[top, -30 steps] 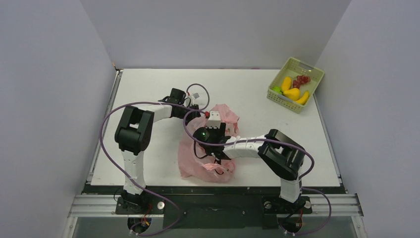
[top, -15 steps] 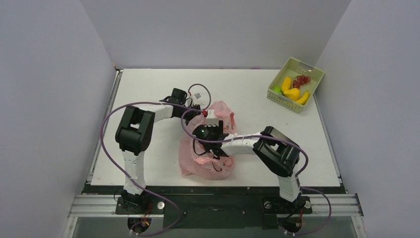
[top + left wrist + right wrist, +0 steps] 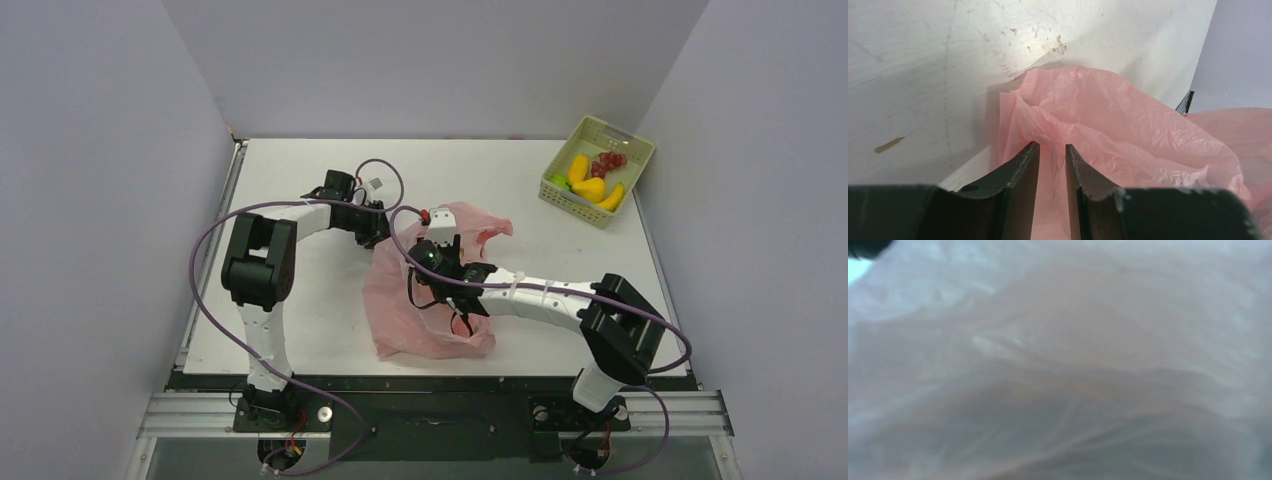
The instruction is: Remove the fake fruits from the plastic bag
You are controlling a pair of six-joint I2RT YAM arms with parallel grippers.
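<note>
- The left end effector (image 3: pixel 1051 146) has its jaws slightly open over the pink plastic bag (image 3: pixel 1128 125), not gripping it.
- The right end effector (image 3: pixel 443 226) sits at the bag's mouth. Its wrist view shows only blurred film, so I cannot tell its opening.
- Only the top view shows fake fruits (image 3: pixel 590 180) in the green basket (image 3: pixel 630 142), well apart from the bag.

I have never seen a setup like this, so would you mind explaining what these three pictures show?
Two robot arms are bolted at the near edge of a white table. The overhead picture shows both; the other two come from cameras on their wrists. A pink plastic bag lies mid-table, and a green basket in the far right corner holds toy fruits. The left tool is slightly open at the bag, holding nothing. The right tool is up against the bag; its camera sees only blurred plastic, so its grip cannot be judged.
</note>
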